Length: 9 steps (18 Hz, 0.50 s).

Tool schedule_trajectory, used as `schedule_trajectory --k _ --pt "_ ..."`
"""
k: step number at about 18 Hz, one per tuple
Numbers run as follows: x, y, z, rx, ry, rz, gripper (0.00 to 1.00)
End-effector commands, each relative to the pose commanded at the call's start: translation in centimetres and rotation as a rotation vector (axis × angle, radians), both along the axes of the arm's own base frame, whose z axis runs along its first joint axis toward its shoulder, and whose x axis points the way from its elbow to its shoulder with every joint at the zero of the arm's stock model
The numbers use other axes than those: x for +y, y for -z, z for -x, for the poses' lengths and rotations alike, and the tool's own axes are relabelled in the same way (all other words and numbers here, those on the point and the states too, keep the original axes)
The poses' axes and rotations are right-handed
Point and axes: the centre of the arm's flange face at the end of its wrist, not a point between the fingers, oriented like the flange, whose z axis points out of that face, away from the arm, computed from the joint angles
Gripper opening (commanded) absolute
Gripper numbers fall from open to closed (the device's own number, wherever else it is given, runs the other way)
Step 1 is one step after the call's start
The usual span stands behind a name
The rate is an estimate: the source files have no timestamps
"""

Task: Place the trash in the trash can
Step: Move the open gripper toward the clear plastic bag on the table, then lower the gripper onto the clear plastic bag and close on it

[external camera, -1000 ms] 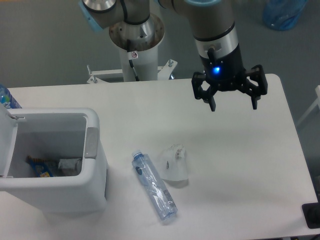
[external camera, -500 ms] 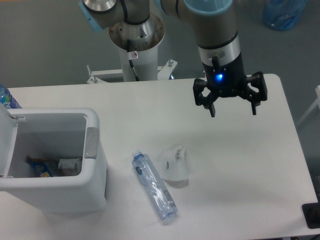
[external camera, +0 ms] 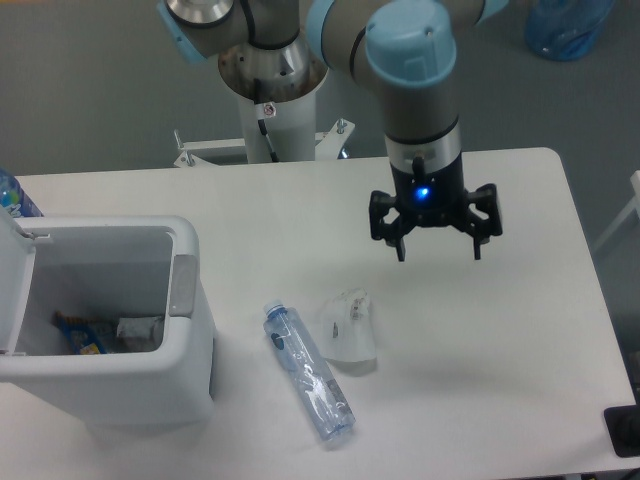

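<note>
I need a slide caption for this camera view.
Open gripper above table; wrapper and bottle beside trash can.

A crushed bluish bottle (external camera: 308,373) lies beside a crumpled wrapper (external camera: 347,327), right of the open white trash can (external camera: 183,283).

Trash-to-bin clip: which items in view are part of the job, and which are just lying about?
Part of the job:
- wrapper, on the table
- bottle, lying beside the wrapper
- trash can, lid open
- gripper, open, holding nothing

Just lying about:
- blue jug, beyond the table
- bottle top at the left edge
- dark object at the table's corner
</note>
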Motion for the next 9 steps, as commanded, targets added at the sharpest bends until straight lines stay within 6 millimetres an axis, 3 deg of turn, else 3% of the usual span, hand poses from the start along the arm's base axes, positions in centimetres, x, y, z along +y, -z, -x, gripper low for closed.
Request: schedule_trajectory --k 9 --pt "0.6 8.5 -1.7 -0.182 0.061 0.02 1.0"
